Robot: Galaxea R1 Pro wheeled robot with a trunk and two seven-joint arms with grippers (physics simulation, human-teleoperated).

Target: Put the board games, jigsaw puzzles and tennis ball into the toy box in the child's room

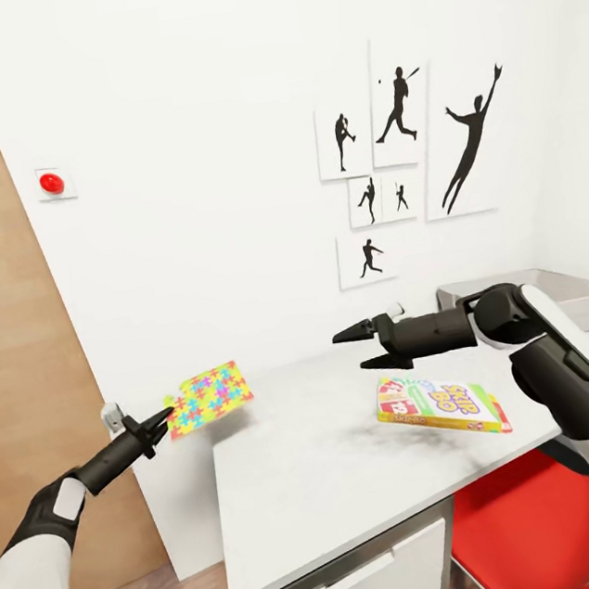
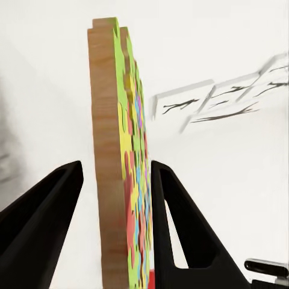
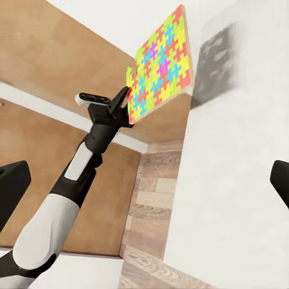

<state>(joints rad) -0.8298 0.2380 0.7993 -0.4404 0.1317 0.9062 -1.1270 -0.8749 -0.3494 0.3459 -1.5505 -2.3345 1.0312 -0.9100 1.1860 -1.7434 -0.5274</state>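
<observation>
In the head view, a jigsaw puzzle (image 1: 208, 397) is gripped at its edge by the left gripper (image 1: 161, 420) and held in the air off the left end of the table (image 1: 339, 476). The right gripper (image 1: 356, 348) is seen with jaws spread and nothing between them, above a board game (image 1: 441, 404) lying flat on the table; the toy box (image 1: 570, 291) is seen at the back right. In the left wrist view, the jigsaw puzzle (image 2: 117, 180) is seen edge-on between the jaws. In the right wrist view, the left gripper (image 3: 124, 105) is seen clamped on a corner of the jigsaw puzzle (image 3: 161, 63), beside the table's (image 3: 235, 180) edge.
</observation>
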